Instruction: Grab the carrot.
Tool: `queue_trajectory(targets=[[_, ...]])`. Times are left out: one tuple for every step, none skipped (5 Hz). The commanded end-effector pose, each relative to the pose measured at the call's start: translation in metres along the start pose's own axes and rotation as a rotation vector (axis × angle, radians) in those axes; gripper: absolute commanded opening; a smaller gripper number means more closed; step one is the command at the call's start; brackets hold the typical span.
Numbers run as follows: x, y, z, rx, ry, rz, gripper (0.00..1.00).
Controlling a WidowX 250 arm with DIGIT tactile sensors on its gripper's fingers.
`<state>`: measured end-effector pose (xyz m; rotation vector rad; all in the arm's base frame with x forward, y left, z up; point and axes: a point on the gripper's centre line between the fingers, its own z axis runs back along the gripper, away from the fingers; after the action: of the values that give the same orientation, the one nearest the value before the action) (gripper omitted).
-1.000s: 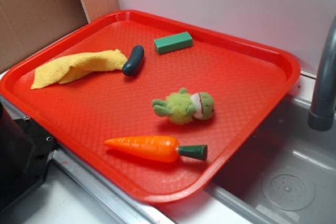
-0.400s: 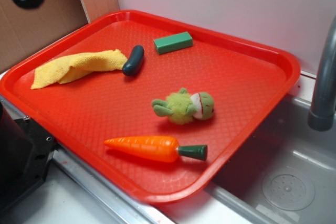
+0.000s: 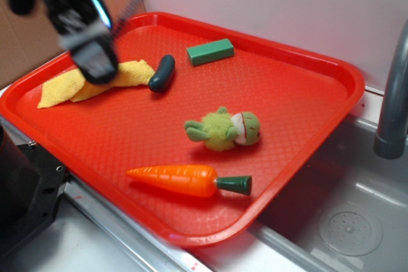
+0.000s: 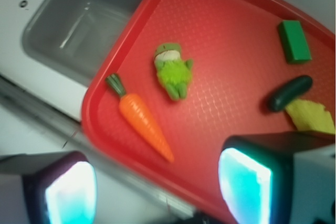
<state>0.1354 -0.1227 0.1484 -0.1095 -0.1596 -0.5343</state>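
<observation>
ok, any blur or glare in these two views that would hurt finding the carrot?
Exterior view: the tool is motion-smeared, but the carrot is sharp, with only small highlights. Wrist view: the whole frame is a bit soft, the carrot still reads clearly, and the fingers glow bright cyan, out of focus.

I see open red tray (image 3: 299, 93) floor all around the carrot (image 3: 175, 178), with nothing lying across it. The plush toy (image 3: 223, 128) sits near it, apart, towards the back wall. My tool (image 3: 95, 62) hangs blurred over the yellow cloth (image 3: 57, 90), well apart from the carrot. The faucet (image 3: 395, 93) stands off the tray's right edge.
</observation>
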Motion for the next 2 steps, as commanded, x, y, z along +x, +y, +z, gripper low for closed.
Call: queue_trajectory(targets=[[0.007,-0.02,-0.058,0.0,0.02,-0.087,1.0],[0.002,-0.022,-0.092,-0.026,0.062,-0.155,1.0]])
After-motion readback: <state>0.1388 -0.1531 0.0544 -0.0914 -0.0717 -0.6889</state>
